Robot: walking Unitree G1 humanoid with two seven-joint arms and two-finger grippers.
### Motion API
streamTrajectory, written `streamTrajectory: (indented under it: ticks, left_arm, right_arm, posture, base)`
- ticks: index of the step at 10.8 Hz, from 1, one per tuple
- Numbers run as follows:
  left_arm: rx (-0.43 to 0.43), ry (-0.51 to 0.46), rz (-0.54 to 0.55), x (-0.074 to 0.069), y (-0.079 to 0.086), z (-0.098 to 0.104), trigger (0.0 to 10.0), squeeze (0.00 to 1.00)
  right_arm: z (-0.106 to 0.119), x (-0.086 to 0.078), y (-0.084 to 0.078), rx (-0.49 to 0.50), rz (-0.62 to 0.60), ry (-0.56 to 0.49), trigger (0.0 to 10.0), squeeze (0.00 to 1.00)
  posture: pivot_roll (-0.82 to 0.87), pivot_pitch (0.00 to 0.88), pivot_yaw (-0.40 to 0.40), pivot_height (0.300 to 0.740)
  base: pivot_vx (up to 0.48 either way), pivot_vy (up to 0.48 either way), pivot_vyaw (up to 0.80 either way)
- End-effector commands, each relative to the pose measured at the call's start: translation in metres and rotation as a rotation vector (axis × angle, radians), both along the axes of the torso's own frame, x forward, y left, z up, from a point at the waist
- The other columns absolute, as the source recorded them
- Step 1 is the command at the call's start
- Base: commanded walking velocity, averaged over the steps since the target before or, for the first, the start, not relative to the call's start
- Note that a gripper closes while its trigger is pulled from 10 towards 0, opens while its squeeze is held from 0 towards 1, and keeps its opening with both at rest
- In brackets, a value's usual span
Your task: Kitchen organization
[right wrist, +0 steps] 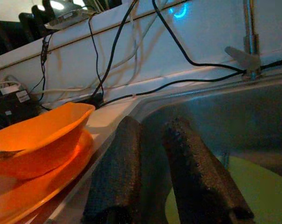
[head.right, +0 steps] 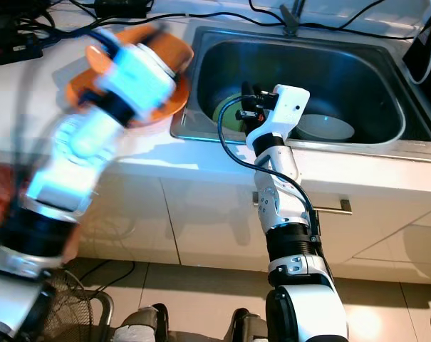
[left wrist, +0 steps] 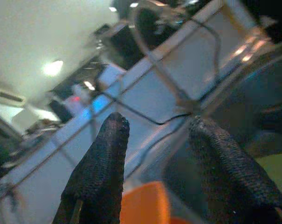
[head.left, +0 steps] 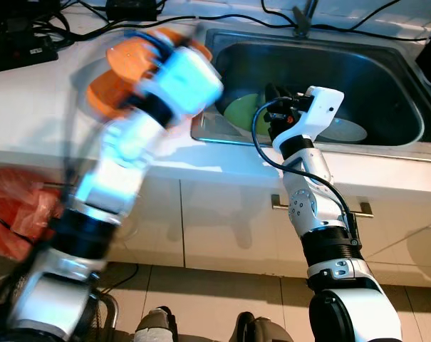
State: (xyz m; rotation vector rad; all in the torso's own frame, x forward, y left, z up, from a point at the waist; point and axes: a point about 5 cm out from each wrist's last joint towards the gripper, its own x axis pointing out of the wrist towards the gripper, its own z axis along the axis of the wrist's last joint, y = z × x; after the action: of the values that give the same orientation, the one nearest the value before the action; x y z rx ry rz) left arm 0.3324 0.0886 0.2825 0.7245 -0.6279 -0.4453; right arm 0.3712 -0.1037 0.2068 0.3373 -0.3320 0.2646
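An orange bowl (right wrist: 43, 135) sits on an orange plate (right wrist: 38, 191) on the white counter, just left of the steel sink (head.left: 365, 71). My left arm is blurred above that orange stack (head.left: 105, 96). The left gripper (left wrist: 158, 122) is open, with an orange edge showing low between its fingers. A lime-green plate (head.left: 240, 114) and a white dish (head.left: 343, 130) lie in the sink. My right gripper (right wrist: 154, 123) hangs over the sink's left part, above the green plate (right wrist: 252, 186); it is open and holds nothing.
A faucet (head.left: 300, 21) stands behind the sink. Black cables and a power strip (head.left: 16, 46) lie along the back of the counter. Below are white cabinets with a handle (head.left: 361, 210); a red bag (head.left: 16, 206) sits low on the left.
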Motion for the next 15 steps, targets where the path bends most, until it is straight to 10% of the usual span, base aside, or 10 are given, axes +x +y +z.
streamTrajectory:
  ticks: [1, 5, 7, 8, 9, 15]
  left_arm:
    - [0.032, 0.008, -0.030, -0.004, -0.007, -0.005, 10.0, 0.00]
    - [0.185, 0.091, 0.004, -0.005, 0.001, -0.035, 10.0, 0.00]
    - [0.185, 0.094, 0.044, -0.006, 0.013, -0.037, 10.0, 1.00]
    - [0.214, 0.106, 0.086, -0.007, 0.025, -0.044, 10.0, 0.96]
    - [0.237, 0.108, 0.115, -0.007, 0.032, -0.046, 10.0, 0.00]
    - [0.210, 0.088, 0.285, 0.016, 0.053, -0.045, 10.0, 0.00]
  right_arm:
    - [0.001, 0.000, 0.000, 0.004, 0.003, -0.009, 10.0, 0.00]
    - [0.000, 0.000, -0.001, 0.005, -0.002, -0.002, 10.0, 0.00]
    - [-0.001, 0.000, -0.002, 0.005, -0.003, 0.001, 10.0, 0.00]
    - [-0.002, 0.000, -0.002, 0.005, -0.003, 0.004, 10.0, 0.00]
    - [-0.002, -0.001, -0.002, 0.006, -0.003, 0.004, 10.0, 0.00]
    - [-0.002, -0.001, 0.001, 0.008, 0.002, 0.003, 10.0, 0.00]
  posture:
    - [0.11, 0.108, -0.048, 0.740]
    - [0.11, 0.128, -0.049, 0.740]
    - [0.11, 0.134, -0.048, 0.740]
    - [0.11, 0.139, -0.050, 0.740]
    - [0.12, 0.139, -0.050, 0.740]
    - [0.11, 0.136, -0.052, 0.740]
  base:
    - [0.000, 0.000, 0.00]
    - [0.000, 0.000, 0.00]
    - [0.000, 0.000, 0.00]
    - [0.000, 0.000, 0.00]
    - [0.000, 0.000, 0.00]
    - [0.000, 0.000, 0.00]
